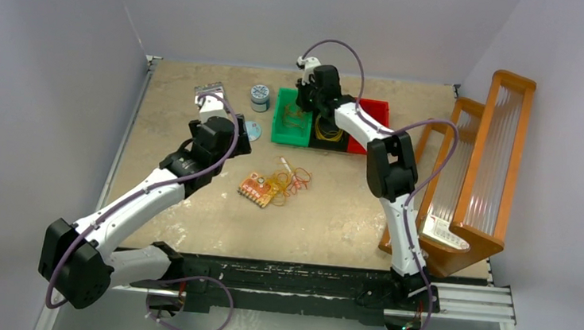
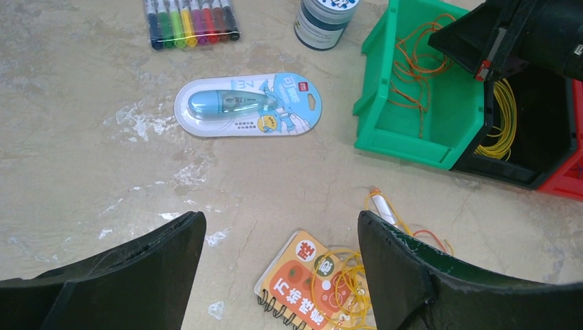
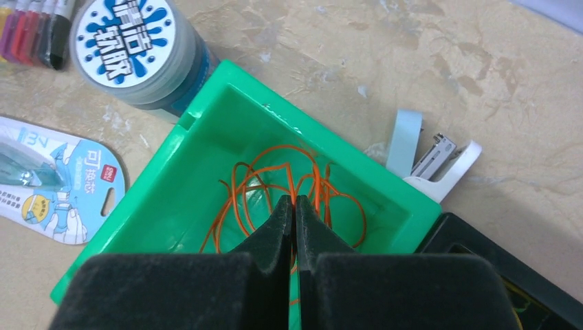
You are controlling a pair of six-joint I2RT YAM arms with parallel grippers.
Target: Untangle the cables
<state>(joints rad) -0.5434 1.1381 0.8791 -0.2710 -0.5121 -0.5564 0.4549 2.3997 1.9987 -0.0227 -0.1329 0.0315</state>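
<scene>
**Cable sorting partly complete: 2 bins loaded, 1 tangle left on the table**

The top view showed 3 bins in a row at the far side of the table (image 1: 187, 228). The green bin (image 3: 172, 192) held loose orange-red cables (image 3: 240, 182), and the black bin (image 2: 495, 168) beside it held a coil of yellow cables (image 2: 505, 117). No cable could be made out in the red bin (image 1: 373, 108), which the right arm partly hid.

The right gripper (image 3: 294, 203) hung over the green bin with its jaws pressed fully together. Its tips lay over the orange-red loops, but whether a strand was pinched between them could not be told.

The left gripper (image 2: 280, 220) hovered over the bare tabletop with its jaws spread wide and nothing between them.

An unsorted tangle (image 1: 287, 182) of yellow and orange-red loops lay mid-table, partly on a small spiral notebook (image 2: 295, 289) and well apart from the bins.

By this evidence, roughly half the work was done. The mid-table tangle had yet to be separated by colour.
</scene>
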